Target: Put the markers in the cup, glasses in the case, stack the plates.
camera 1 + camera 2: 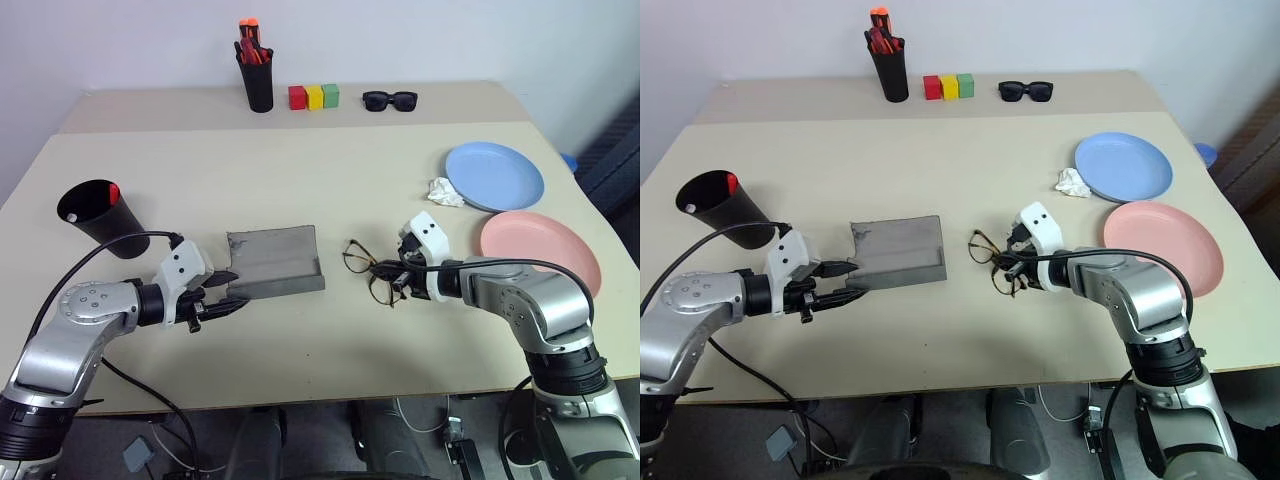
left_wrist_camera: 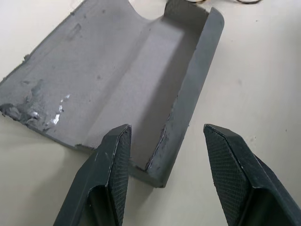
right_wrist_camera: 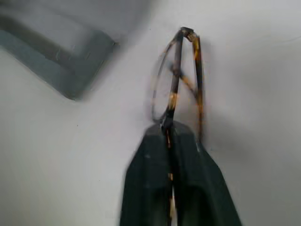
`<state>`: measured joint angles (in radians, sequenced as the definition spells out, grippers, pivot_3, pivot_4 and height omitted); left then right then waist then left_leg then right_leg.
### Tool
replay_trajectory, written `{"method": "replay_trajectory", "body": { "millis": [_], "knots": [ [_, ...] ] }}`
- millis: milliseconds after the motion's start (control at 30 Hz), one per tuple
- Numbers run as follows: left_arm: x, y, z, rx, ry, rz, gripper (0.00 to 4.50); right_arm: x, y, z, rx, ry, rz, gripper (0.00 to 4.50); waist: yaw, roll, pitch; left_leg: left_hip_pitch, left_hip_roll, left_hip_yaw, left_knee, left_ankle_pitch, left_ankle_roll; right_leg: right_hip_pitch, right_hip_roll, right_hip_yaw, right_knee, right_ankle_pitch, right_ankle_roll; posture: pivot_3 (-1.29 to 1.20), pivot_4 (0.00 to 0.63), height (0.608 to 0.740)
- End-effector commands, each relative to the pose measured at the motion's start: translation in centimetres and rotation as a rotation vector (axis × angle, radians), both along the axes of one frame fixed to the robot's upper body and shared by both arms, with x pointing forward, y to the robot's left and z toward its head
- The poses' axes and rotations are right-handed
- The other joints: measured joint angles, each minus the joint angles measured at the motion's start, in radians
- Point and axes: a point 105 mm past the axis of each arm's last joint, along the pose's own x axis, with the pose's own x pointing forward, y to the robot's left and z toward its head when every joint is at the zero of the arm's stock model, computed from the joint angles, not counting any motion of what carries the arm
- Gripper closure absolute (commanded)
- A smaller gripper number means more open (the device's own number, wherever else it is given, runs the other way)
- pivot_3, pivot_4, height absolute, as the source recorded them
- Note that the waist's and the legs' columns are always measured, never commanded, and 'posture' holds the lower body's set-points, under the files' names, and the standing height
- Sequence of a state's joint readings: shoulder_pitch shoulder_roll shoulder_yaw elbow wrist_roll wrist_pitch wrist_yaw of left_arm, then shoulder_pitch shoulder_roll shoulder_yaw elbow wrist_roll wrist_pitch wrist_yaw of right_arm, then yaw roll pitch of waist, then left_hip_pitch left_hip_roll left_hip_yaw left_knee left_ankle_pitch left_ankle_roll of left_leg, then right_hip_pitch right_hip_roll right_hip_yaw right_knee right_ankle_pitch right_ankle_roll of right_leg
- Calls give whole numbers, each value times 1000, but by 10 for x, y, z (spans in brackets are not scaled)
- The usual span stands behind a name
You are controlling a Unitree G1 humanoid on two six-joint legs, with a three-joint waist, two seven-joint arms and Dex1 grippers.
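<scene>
Nearest us, the right end effector is clamped together on the glasses, its fingers pinching the frame where the right wrist view shows it running between them. The left end effector stands with its fingers apart, straddling the near wall of the case without gripping it.

Largest to smallest: the surface carries everything. The pink plate and blue plate lie side by side at the right, not stacked, a crumpled white scrap touching the blue one. The case lies open at centre, hollow upward, empty. The cup stands at the left with a red marker tip showing at its rim. The glasses lie just right of the case, apart from it.

We judge the glasses step to be in hand, the marker step seemingly done, the plates untouched. The next move calls for lifting the glasses clear, carrying them left over the case wall and lowering them into the hollow while the left end effector steadies the shell.
</scene>
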<state>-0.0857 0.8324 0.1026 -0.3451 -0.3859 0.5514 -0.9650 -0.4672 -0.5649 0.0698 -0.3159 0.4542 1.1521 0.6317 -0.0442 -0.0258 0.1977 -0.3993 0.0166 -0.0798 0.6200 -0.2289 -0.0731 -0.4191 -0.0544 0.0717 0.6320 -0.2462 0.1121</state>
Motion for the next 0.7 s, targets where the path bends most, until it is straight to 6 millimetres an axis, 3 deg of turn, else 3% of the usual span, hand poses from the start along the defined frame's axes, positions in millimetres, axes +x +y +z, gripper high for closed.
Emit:
{"method": "replay_trajectory", "body": {
  "millis": [33,133,267,400,500,567,700],
  "knots": [
    [-1,9,12,-2,-47,53,1998,2,-4,9,-40,-55,-3,4448,0,0,0,0,0,0,0,0,0,0,0,0,0,-1,-1,0,150,740],
    [2,21,20,-59,-67,148,1998,-1,8,30,-109,-201,108,4448,0,1,0,0,0,0,0,0,0,0,0,0,0,-1,-1,0,150,740],
    [4,44,31,-119,-116,289,1998,-7,46,70,-70,-371,295,4448,-10,1,1,-1,0,1,1,0,0,-1,0,0,0,0,-1,0,150,740],
    [-12,54,19,-94,-73,313,1998,-5,97,89,1,-449,474,4448,-28,1,0,0,1,0,0,0,0,-1,0,0,1,1,1,0,150,740],
    [-24,68,9,-70,-30,358,1998,-3,138,88,19,-457,632,4448,-27,0,0,0,1,0,-1,0,0,-2,1,0,1,1,1,0,150,740],
    [-32,75,9,-69,-21,377,1998,2,159,76,-8,-437,732,4448,-27,1,0,0,1,0,-1,0,0,-3,1,0,2,1,1,0,150,740],
    [-40,71,12,-82,-23,365,1998,11,165,58,-32,-373,785,4448,-12,0,0,-2,1,0,-1,0,0,-3,1,-1,1,0,-2,0,150,740]
  ]
}}
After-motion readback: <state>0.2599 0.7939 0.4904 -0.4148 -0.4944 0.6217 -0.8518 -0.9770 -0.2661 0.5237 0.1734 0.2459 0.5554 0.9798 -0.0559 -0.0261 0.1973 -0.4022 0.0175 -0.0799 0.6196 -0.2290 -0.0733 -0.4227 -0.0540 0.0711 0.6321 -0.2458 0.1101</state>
